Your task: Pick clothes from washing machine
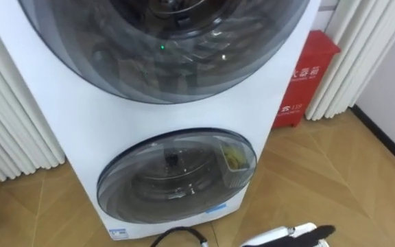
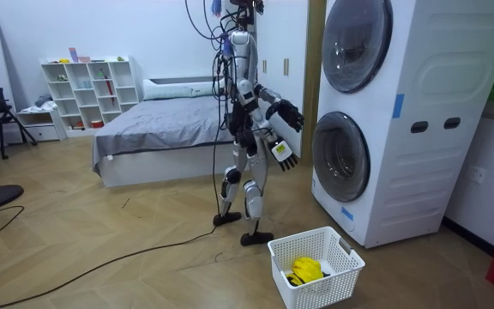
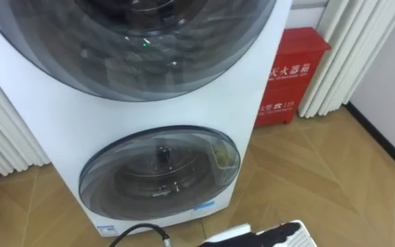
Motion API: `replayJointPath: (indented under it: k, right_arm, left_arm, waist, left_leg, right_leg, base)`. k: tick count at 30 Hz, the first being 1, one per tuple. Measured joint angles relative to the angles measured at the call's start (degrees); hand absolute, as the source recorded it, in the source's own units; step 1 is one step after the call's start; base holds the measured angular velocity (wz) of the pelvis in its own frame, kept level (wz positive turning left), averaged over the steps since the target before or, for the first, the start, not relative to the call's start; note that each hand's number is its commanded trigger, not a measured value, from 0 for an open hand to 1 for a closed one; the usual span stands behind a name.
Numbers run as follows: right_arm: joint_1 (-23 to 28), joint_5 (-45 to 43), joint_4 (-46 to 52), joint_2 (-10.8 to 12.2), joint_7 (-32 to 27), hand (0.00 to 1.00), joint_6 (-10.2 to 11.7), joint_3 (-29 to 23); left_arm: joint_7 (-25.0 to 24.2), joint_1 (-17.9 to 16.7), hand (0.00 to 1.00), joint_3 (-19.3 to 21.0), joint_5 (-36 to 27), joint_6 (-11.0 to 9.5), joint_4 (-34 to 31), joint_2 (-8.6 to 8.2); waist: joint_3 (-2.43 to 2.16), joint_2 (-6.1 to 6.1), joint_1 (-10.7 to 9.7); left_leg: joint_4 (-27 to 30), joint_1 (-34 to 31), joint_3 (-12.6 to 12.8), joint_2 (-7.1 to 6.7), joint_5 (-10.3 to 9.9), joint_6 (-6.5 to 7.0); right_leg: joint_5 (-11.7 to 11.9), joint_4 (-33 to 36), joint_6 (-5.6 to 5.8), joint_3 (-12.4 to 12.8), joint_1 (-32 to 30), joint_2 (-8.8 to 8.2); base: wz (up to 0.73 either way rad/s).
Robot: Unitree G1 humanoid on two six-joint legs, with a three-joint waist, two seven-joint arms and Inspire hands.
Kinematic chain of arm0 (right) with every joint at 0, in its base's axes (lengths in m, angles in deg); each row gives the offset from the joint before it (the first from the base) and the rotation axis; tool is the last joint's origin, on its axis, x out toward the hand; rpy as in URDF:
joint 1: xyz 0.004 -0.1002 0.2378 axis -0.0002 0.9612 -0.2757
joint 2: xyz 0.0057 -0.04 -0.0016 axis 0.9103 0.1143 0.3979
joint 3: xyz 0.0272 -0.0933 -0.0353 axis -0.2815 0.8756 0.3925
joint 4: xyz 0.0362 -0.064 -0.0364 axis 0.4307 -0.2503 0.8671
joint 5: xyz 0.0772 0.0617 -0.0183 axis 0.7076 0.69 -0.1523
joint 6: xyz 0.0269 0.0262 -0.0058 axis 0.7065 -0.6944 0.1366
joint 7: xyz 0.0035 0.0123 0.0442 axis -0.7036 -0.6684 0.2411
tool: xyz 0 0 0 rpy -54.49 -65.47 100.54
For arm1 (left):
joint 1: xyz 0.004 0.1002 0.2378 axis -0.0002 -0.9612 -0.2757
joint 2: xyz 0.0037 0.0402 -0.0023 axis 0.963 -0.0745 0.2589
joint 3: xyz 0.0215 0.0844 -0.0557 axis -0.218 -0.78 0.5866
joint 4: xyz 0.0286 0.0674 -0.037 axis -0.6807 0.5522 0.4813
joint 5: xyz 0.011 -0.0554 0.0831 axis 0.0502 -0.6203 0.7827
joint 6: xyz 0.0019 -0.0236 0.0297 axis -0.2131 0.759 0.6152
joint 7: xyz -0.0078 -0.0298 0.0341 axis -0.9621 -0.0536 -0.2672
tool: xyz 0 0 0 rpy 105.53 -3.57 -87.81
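Note:
A white stacked washing machine stands right in front of me, in the room view at the room view's right. Its round lower door and upper door are both closed; behind the dark glass I cannot make out any clothes. My right hand shows at the bottom edge with straight fingers, below and right of the lower door. In the room view both hands are raised toward the machine, the left hand above the right hand, both holding nothing.
A white basket with a yellow cloth sits on the wooden floor by my right foot. A red box stands right of the machine, between pale curtains. Behind me are a bed and a shelf.

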Motion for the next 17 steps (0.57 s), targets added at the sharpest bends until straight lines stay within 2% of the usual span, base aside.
replayJointPath:
  k: [2,5,6,7,8,9,10,11,13,14,15,16,17]
  right_arm:
    - [0.05,0.29,-0.03,-0.03,-0.02,0.0,-0.02,-0.07]
    - [1.42,3.33,-0.21,-0.18,0.1,0.0,0.0,-0.36]
    - [2.19,4.93,-0.99,-0.19,0.46,0.0,-0.01,-1.37]
    - [3.14,7.39,-2.73,-0.18,0.75,0.0,0.11,-3.1]
    - [3.79,8.64,-3.56,-0.18,0.65,0.0,-0.07,-4.08]
    - [5.73,10.51,-4.36,-0.16,0.51,0.0,-0.48,-6.6]
    - [7.21,12.33,-4.8,-0.09,0.15,0.0,-0.86,-9.71]
    - [7.73,13.52,-5.28,-0.08,0.07,0.0,-0.89,-11.02]
    - [8.7,18.11,-9.39,-0.37,-0.76,0.0,-1.28,-14.92]
    - [9.06,18.21,-9.94,-0.39,-0.91,0.0,-1.68,-15.59]
    - [9.76,18.5,-10.06,-0.39,-1.1,0.0,-2.44,-16.14]
    - [10.15,18.72,-10.62,-0.11,-1.01,0.0,-2.54,-16.67]
    - [10.09,18.7,-11.37,0.07,-0.96,0.0,-2.55,-17.03]
  left_arm:
    - [0.61,-0.01,0.0,0.53,0.02,-0.02,2.51,0.76]
    - [3.31,-2.47,0.0,6.39,1.7,-1.26,7.95,1.42]
    - [5.28,-4.34,0.0,10.02,2.02,-2.64,11.4,1.71]
    - [7.42,-6.61,0.0,14.46,1.97,-3.98,16.66,1.71]
    - [8.6,-7.75,0.0,17.0,1.95,-4.48,19.5,1.7]
    - [11.31,-11.06,0.0,23.32,2.01,-5.09,24.42,1.79]
    - [13.94,-13.94,0.0,29.96,1.86,-5.28,28.34,2.49]
    - [15.18,-15.09,0.0,32.71,1.84,-5.43,30.39,2.77]
    - [19.88,-18.41,0.0,41.37,1.43,-5.45,40.28,5.08]
    - [21.02,-19.52,0.0,43.17,1.28,-5.38,41.96,5.57]
    - [23.12,-22.35,0.0,46.26,1.21,-5.19,43.41,6.23]
    - [24.97,-24.21,0.0,48.52,1.23,-5.09,44.43,6.18]
    - [25.85,-24.52,0.0,49.28,1.22,-5.07,45.38,5.95]
  waist:
    - [-0.03,0.0,0.72]
    - [-0.48,-0.17,3.1]
    - [-0.83,-0.2,3.61]
    - [-0.95,-0.14,4.88]
    - [-1.06,-0.16,5.78]
    - [-1.83,-0.04,7.32]
    - [-1.93,0.02,8.1]
    - [-1.95,0.07,8.34]
    - [-1.57,0.5,9.22]
    - [-1.6,0.48,9.43]
    - [-1.56,0.56,9.89]
    - [-1.41,0.55,10.19]
    - [-1.34,0.57,10.45]
  left_leg:
    - [-0.01,-0.03,-0.01,0.03,0.0,0.0]
    - [0.04,0.31,-0.02,0.26,0.0,0.0]
    - [0.04,0.62,-0.05,0.45,0.01,-0.01]
    - [0.01,1.62,-0.04,0.71,0.01,-0.02]
    - [0.01,2.22,-0.1,0.81,0.0,-0.02]
    - [0.05,2.88,-0.11,1.09,0.0,-0.02]
    - [0.03,3.46,-0.21,1.35,0.0,-0.02]
    - [0.04,3.54,-0.31,1.48,0.0,-0.03]
    - [-0.16,4.5,-0.38,2.1,-0.2,-0.39]
    - [-0.15,4.76,-0.43,2.13,-0.28,-0.52]
    - [-0.16,5.02,-0.56,2.27,-0.44,-0.79]
    - [-0.33,5.0,-0.98,2.25,-0.48,-0.85]
    - [-0.52,5.0,-1.38,2.18,-0.49,-0.86]
  right_leg:
    - [0.0,0.05,-0.01,0.18,-0.06,0.15]
    - [0.03,0.02,-0.32,-0.03,0.04,0.52]
    - [-0.06,-0.04,-0.47,-0.23,0.43,0.67]
    - [-0.19,-0.15,-0.67,-1.05,1.41,0.89]
    - [-0.32,-0.15,-0.92,-1.56,1.97,1.02]
    - [-0.56,-0.12,-1.26,-1.57,2.4,1.35]
    - [-0.78,-0.08,-1.59,-2.09,2.9,1.55]
    - [-0.87,-0.1,-1.7,-2.55,3.06,1.6]
    - [-1.04,-0.23,-1.97,-5.55,4.21,1.83]
    - [-1.31,-0.22,-2.29,-6.23,4.48,1.81]
    - [-1.44,-0.2,-2.38,-7.01,4.72,1.81]
    - [-1.44,-0.21,-2.38,-7.58,4.78,1.66]
    - [-1.47,-0.19,-2.34,-7.68,4.79,1.56]
  base:
    - [-0.1]
    - [-0.19]
    - [-0.05]
    - [-0.08]
    - [-0.18]
    - [-0.19]
    - [-0.13]
    - [0.06]
    - [0.16]
    - [0.09]
    - [0.1]
    - [0.15]
    - [0.13]
